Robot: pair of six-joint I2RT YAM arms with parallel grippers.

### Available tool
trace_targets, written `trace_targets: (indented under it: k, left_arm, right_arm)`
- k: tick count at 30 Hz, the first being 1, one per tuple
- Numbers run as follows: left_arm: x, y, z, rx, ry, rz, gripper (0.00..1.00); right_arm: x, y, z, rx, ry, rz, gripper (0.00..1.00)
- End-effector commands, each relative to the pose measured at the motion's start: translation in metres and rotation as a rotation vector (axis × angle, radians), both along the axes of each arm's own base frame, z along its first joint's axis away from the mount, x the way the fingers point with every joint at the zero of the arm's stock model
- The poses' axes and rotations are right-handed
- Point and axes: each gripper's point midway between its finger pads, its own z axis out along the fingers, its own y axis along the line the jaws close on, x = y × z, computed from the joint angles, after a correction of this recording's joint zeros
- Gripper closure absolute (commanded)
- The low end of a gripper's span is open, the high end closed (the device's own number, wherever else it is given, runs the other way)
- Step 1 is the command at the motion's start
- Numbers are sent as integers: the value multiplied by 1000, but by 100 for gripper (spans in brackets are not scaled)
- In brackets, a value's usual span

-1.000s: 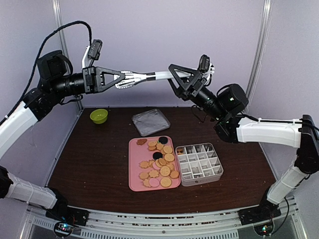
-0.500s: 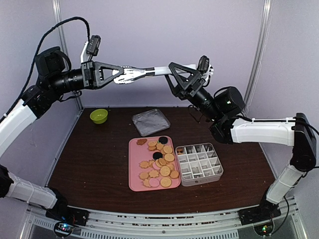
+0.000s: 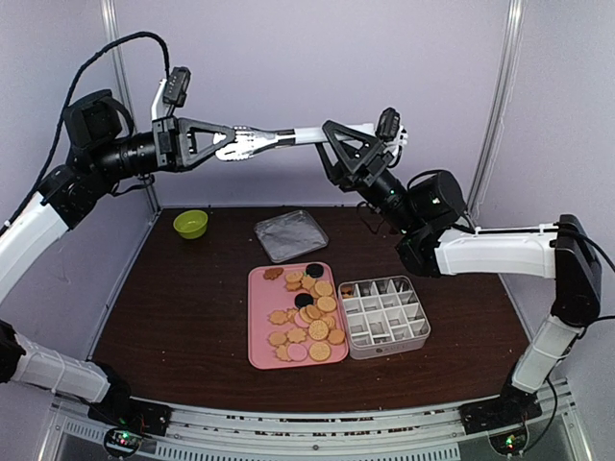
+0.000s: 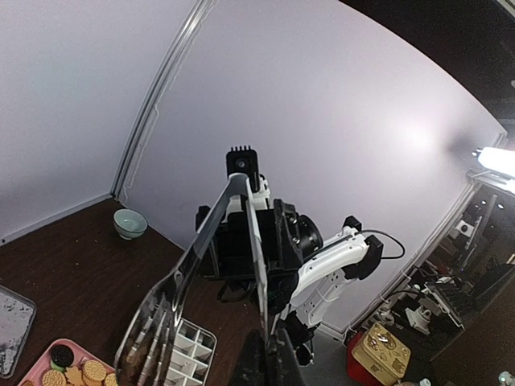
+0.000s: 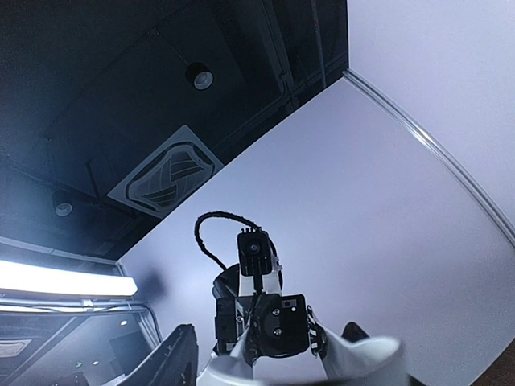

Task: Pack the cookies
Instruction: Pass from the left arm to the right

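Observation:
The cookies (image 3: pixel 306 322) lie heaped on a pink tray (image 3: pixel 258 331), with one in a corner cell of the white divided box (image 3: pixel 384 312) beside it. High above the table, metal tongs (image 3: pixel 288 140) span both arms. My left gripper (image 3: pixel 231 145) is shut on one tong blade near the claw end, seen edge-on in the left wrist view at the left gripper (image 4: pixel 269 358). My right gripper (image 3: pixel 338 140) is open, its fingers (image 5: pixel 173 358) standing either side of the tongs' handle end (image 5: pixel 354 358); contact is unclear.
A green bowl (image 3: pixel 190 223) sits at the back left and a grey lid (image 3: pixel 290 234) lies behind the tray. Purple walls and vertical rails close in the back and sides. The divided box (image 4: pixel 189 350) shows below the tongs (image 4: pixel 205 241) in the left wrist view.
The left arm has raised the tongs a little. The right gripper has stayed at the handle end.

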Motion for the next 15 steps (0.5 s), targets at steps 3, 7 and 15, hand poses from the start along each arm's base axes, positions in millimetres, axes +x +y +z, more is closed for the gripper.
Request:
trace_targets:
  k: [3, 7, 15]
  left_arm:
    - [-31, 6, 23, -60, -148, -88, 100]
    - [-37, 7, 21, -63, -152, -102, 100]
    - [-38, 8, 17, -50, -156, -104, 100]
  right_arm:
    - [-29, 4, -6, -71, -70, 149, 41]
    - [-38, -3, -9, -88, -110, 202, 38]
    - [-37, -11, -3, -107, -131, 187, 39]
